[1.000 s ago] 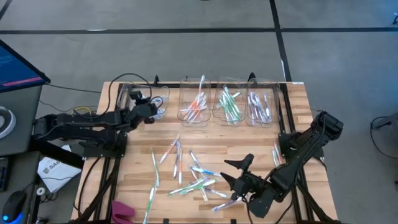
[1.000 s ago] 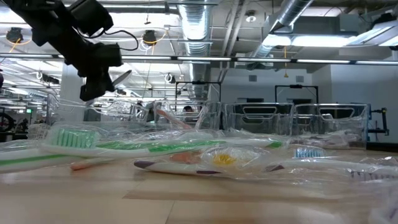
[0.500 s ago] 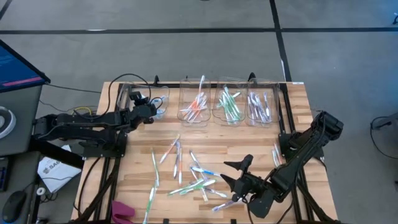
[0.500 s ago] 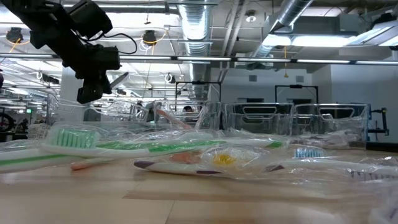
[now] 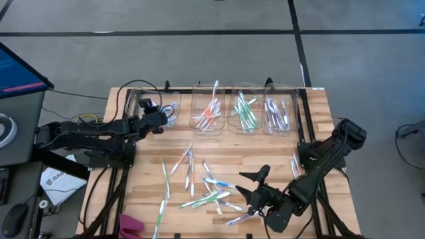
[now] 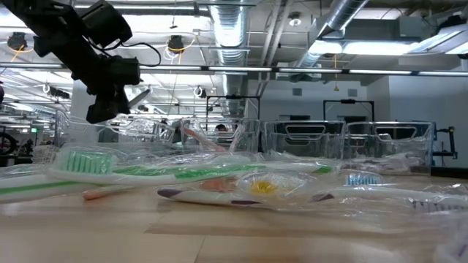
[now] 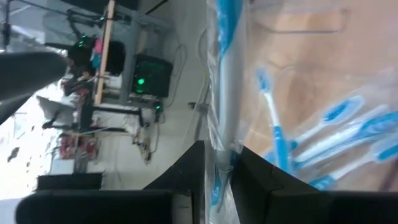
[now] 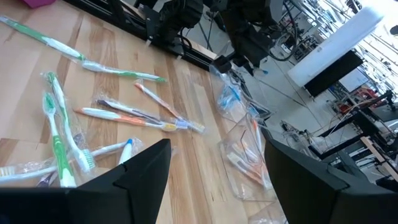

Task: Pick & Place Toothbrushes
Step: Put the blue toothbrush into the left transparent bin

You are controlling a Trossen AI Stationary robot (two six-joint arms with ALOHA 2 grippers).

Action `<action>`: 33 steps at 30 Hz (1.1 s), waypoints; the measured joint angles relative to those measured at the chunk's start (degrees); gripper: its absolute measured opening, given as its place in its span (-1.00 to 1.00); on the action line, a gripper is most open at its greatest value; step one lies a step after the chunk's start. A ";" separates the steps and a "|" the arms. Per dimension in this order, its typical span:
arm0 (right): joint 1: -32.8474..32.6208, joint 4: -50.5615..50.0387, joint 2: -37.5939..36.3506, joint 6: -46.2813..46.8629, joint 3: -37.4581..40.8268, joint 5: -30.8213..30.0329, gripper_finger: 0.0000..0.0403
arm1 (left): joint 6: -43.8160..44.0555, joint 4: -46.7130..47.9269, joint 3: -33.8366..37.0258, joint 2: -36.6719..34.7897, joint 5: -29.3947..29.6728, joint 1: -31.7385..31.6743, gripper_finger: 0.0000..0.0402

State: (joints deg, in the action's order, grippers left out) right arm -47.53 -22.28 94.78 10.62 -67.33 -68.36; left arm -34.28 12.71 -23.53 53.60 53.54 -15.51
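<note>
Toothbrushes (image 5: 206, 189) lie loose in a scatter on the counter (image 5: 143, 172), on the near side of the row of clear bins (image 5: 242, 114); more already sit sorted inside the bins, orange in one, green beside it, purple next, blue in the bin at the left end of the row (image 5: 166, 109).

Left gripper (image 5: 161, 118) at the near edge of that left-end bin; in its wrist view the two dark fingers (image 7: 186, 171) stand a little apart with a blue toothbrush in clear wrap (image 7: 225, 93) running up between them; cannot tell whether it is still pinched or already let go.

Right gripper (image 5: 251, 186) hangs over the scatter, on the side away from the bins; jaws spread wide, nothing between them.

Handling, judged: each brush light, slim and stiff; the clear wrap looks slick and crinkly, so a pinch on wrap alone may slip; several lie crossed or touching, so a neighbour could lift too. Best hold: across the middle of the handle, jaws square to its length, choosing a brush at the edge of the scatter, e.g. the green ones (image 8: 56, 134) seen from the right wrist.
</note>
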 joint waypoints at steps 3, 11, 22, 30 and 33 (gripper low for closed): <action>0.00 0.00 0.00 0.01 0.00 0.00 0.27 | 0.17 0.17 -0.02 0.00 -2.00 0.00 -0.69; 0.00 0.00 0.00 0.00 0.00 0.11 0.27 | 0.19 3.99 -0.04 0.02 -2.50 0.00 -0.65; 0.02 -0.18 0.00 0.01 0.00 1.14 0.27 | 0.10 4.55 -0.04 0.04 -2.54 0.00 -0.56; 0.02 -0.67 0.00 0.01 0.00 1.16 0.27 | 0.09 4.96 -0.04 0.07 -5.75 0.00 -0.56; 0.02 -0.67 0.00 0.01 0.00 1.43 0.27 | 0.09 5.51 -0.04 0.07 -11.44 0.00 -0.56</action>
State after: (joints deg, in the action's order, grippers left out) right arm -47.51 -22.95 94.78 10.63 -67.33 -66.93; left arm -34.20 18.22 -23.57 53.67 42.10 -15.51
